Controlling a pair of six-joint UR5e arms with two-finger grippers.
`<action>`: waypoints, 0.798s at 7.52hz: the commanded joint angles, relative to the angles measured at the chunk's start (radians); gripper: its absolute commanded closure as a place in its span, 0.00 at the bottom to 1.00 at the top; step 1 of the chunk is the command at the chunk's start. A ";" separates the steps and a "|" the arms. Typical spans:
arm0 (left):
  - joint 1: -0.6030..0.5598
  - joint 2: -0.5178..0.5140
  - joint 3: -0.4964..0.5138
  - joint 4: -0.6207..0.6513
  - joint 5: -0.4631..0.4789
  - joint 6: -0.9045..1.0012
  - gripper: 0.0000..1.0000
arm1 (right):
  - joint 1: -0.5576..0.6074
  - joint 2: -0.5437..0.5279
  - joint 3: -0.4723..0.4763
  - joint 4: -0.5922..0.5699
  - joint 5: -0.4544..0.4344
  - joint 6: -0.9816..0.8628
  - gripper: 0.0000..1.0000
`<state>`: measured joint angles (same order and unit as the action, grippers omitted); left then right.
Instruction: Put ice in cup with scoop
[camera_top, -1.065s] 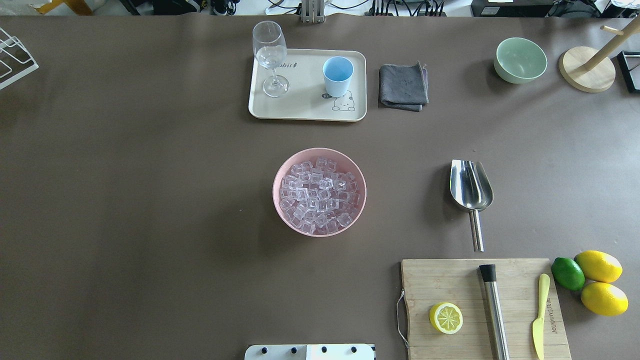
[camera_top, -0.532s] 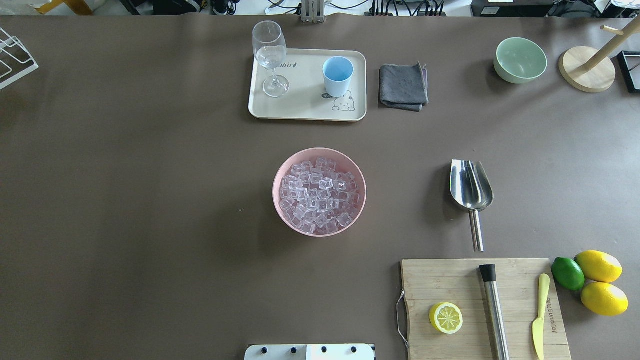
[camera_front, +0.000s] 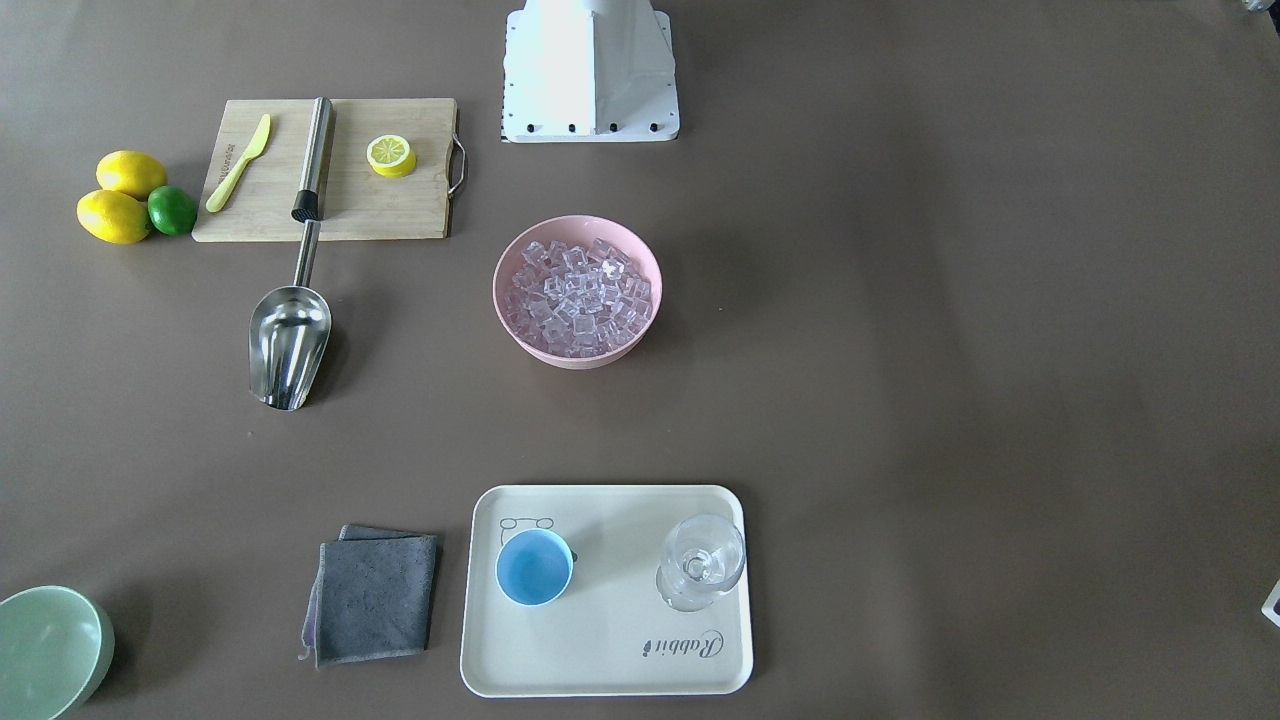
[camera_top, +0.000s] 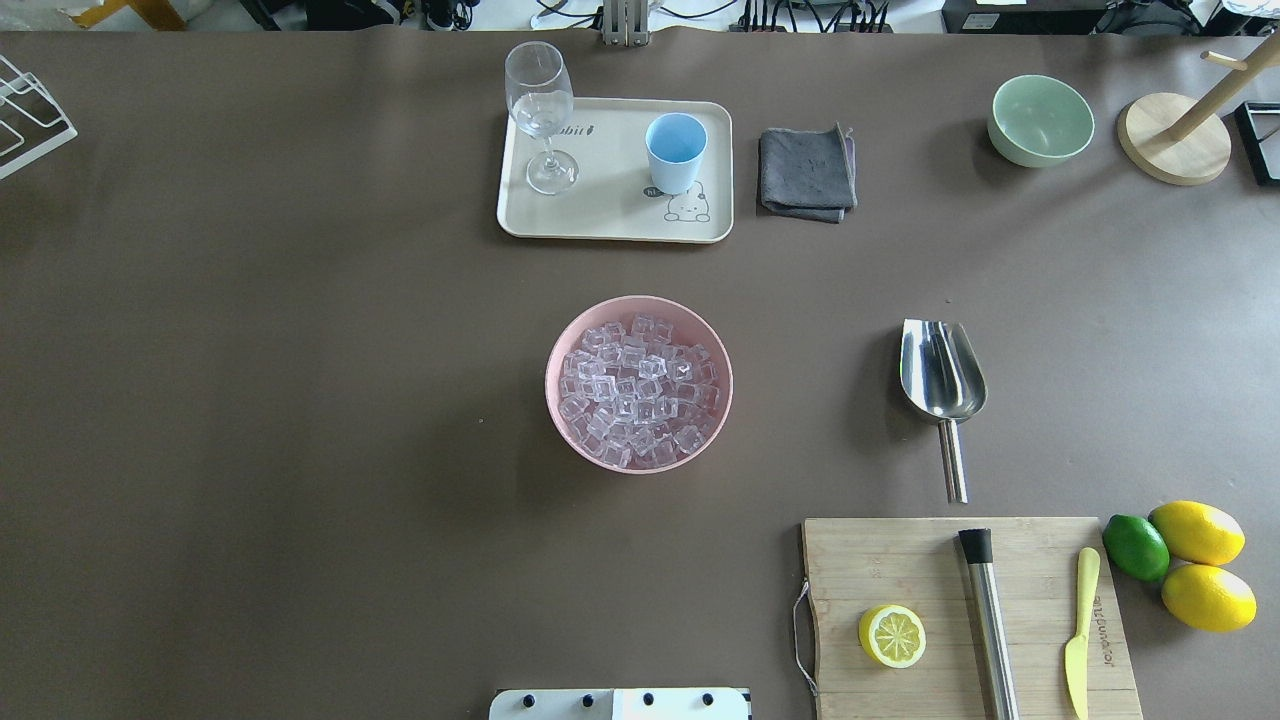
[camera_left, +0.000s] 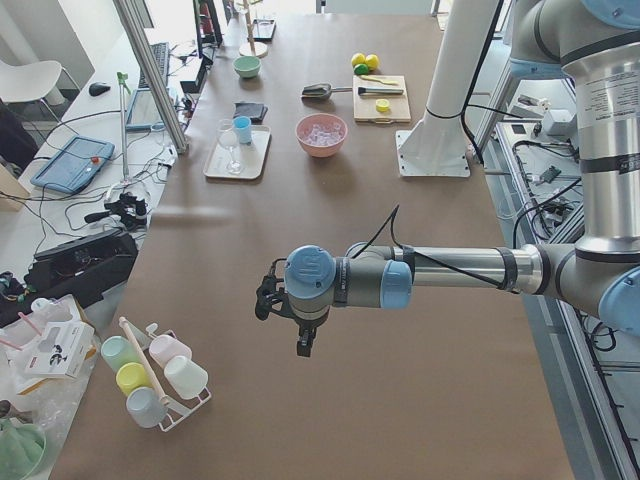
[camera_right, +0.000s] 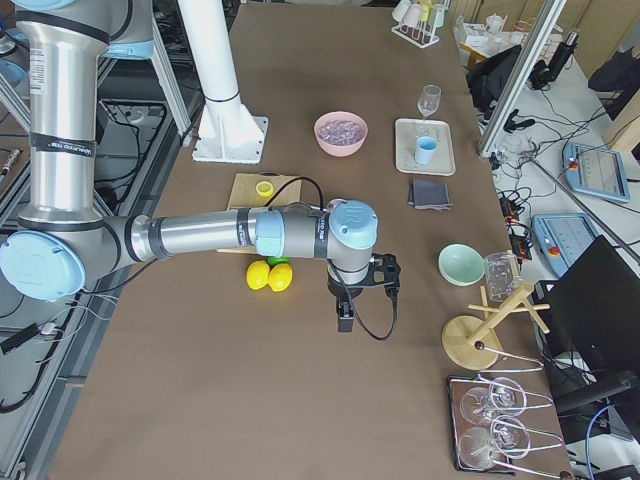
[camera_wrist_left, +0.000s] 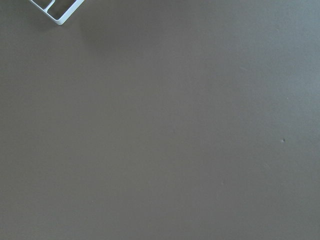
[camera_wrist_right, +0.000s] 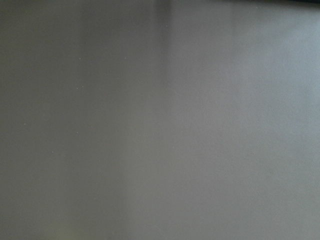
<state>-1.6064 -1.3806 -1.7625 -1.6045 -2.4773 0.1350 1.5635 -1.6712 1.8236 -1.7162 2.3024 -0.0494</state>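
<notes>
Overhead exterior shows nothing done so far: the ice (camera_top: 638, 393) lies heaped in the pink bowl (camera_top: 550, 372), the light-blue cup (camera_top: 676, 150) stands empty beyond that bowl, and the steel scoop (camera_top: 942, 372) lies untouched on the table well to the bowl's right. Its long axis runs toward and away from the robot, mouth pointing away, handle nearer the robot. The left gripper (camera_left: 303, 343) and right gripper (camera_right: 344, 318) hang far from the bowl; their jaws are wide open. Grasping, scooping and pouring all remain.

Nothing visibly changed across the overhead pictures: the scoop (camera_top: 942, 372), the ice (camera_top: 638, 390) and the cup (camera_top: 676, 150) showed no shift.
</notes>
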 joint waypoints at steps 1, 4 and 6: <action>0.003 0.000 -0.005 0.000 0.000 0.000 0.02 | -0.087 -0.001 0.103 0.000 0.005 0.165 0.00; 0.118 -0.003 -0.072 -0.008 -0.009 0.002 0.02 | -0.294 -0.001 0.230 0.000 0.008 0.429 0.00; 0.282 -0.011 -0.127 -0.041 -0.012 0.067 0.02 | -0.448 0.037 0.290 0.000 0.008 0.619 0.01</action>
<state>-1.4541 -1.3873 -1.8392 -1.6138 -2.4876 0.1494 1.2510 -1.6661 2.0637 -1.7164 2.3103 0.3991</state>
